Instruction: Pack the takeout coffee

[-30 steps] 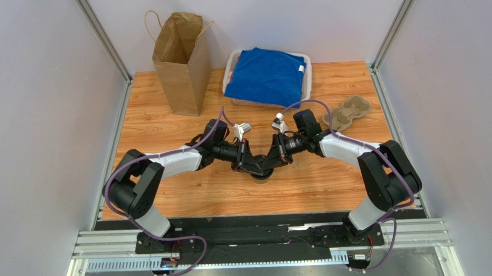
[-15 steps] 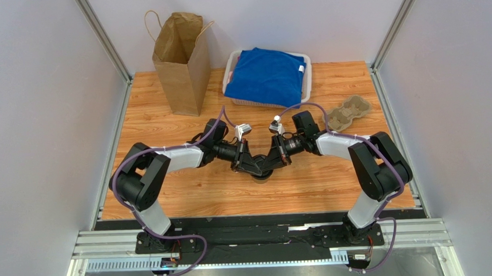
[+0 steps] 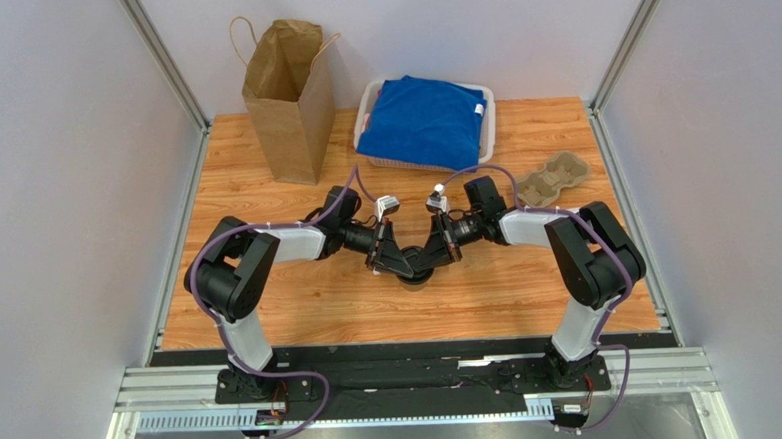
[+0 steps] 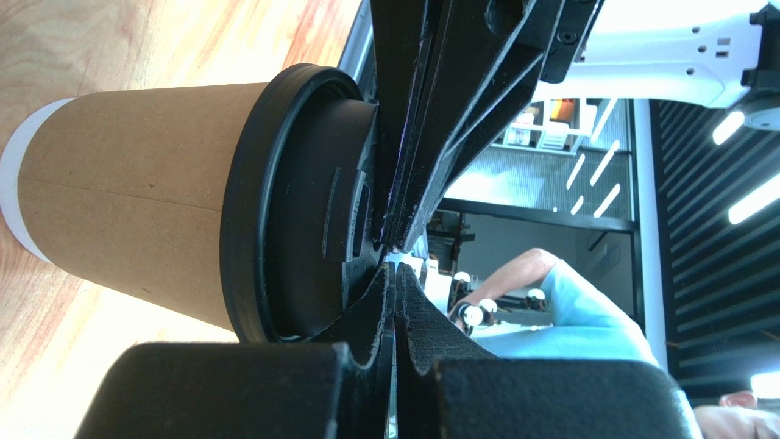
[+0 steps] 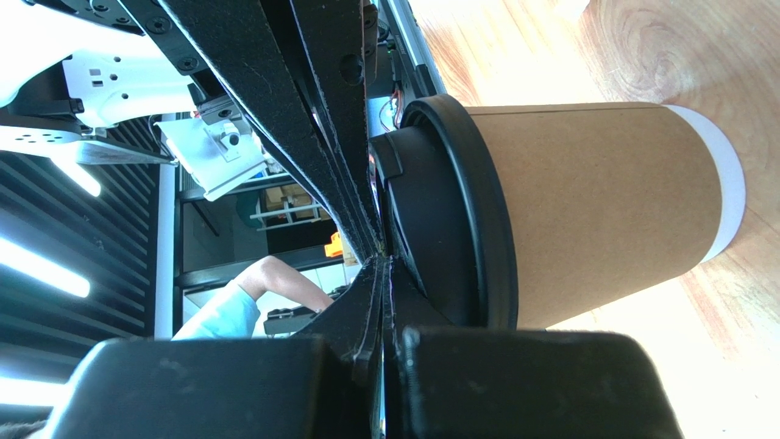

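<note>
The left gripper has its jaws shut flat together, gripping nothing; the right gripper is the same; their tips meet nose to nose over the black lid and rest against its top; the lid sits on the coffee, which stands upright mid-table; both arms bend inward to it; behind, well apart, a paper bag stands at the back left; beside it is a white basket holding a blue cloth; a pulp carrier lies to the right.
</note>
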